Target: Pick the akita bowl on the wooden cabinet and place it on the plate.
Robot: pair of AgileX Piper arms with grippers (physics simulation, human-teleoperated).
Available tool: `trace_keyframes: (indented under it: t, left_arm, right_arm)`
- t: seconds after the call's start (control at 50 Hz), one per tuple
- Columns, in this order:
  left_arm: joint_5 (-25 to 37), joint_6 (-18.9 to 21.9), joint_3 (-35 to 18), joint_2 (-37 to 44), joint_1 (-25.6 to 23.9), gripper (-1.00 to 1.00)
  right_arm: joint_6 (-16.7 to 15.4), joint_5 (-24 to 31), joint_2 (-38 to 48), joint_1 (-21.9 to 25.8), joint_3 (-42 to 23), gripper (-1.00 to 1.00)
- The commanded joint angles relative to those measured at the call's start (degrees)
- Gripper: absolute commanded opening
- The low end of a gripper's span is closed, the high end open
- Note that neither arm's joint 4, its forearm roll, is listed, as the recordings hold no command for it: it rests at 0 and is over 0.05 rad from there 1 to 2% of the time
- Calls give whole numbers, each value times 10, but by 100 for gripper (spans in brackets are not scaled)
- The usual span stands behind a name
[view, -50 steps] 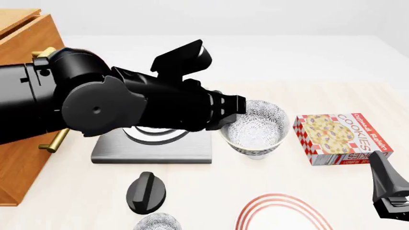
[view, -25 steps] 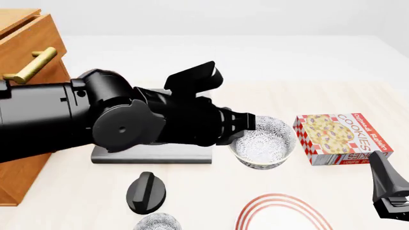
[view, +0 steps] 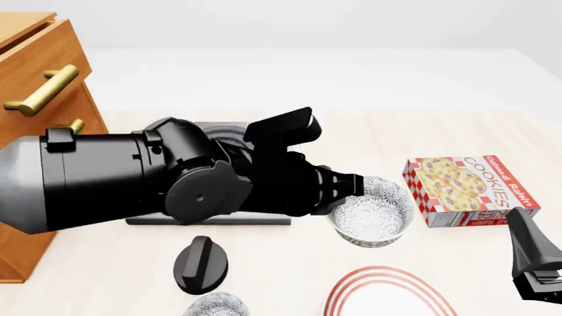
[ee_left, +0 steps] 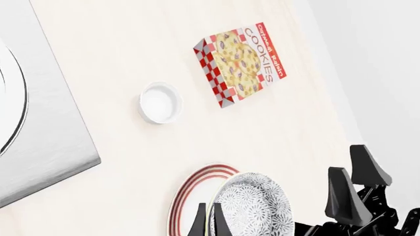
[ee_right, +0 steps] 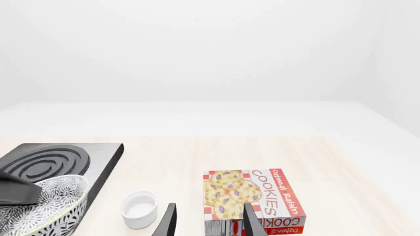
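Note:
The akita bowl [view: 373, 220], black-and-white patterned with a pale rim, hangs above the table between the stove plate and the cookie box, just beyond the plate [view: 386, 289]. My left gripper [view: 347, 187] is shut on its rim. In the left wrist view the fingers [ee_left: 198, 223] pinch the bowl [ee_left: 253, 206], which overlaps the red-ringed plate [ee_left: 187, 196]. My right gripper [ee_right: 208, 223] stands open and empty at the near right; the bowl [ee_right: 39, 206] also shows in its view. The wooden cabinet [view: 35, 79] stands at the far left.
A grey stove plate [view: 210, 220] lies under my left arm, with a black knob [view: 200, 263] and a second patterned bowl [view: 215, 306] in front of it. A cookie box [view: 470, 191] lies right of the held bowl. A white ramekin [ee_left: 159, 102] sits near the box.
My left arm has carried the bowl to the right and nearer, lower toward the plate. The right gripper has not moved.

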Motion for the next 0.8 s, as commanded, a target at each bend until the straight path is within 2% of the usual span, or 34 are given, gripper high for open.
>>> trace_keyframes:
  t: [0.02,0.8]
  left_arm:
    - [-15,-7,-1,16,-8,-100]
    - [-43,-23,0,59,-20,-100]
  right_arm:
    - [0,0,0,0,0,100]
    - [0,0,0,0,0,100]
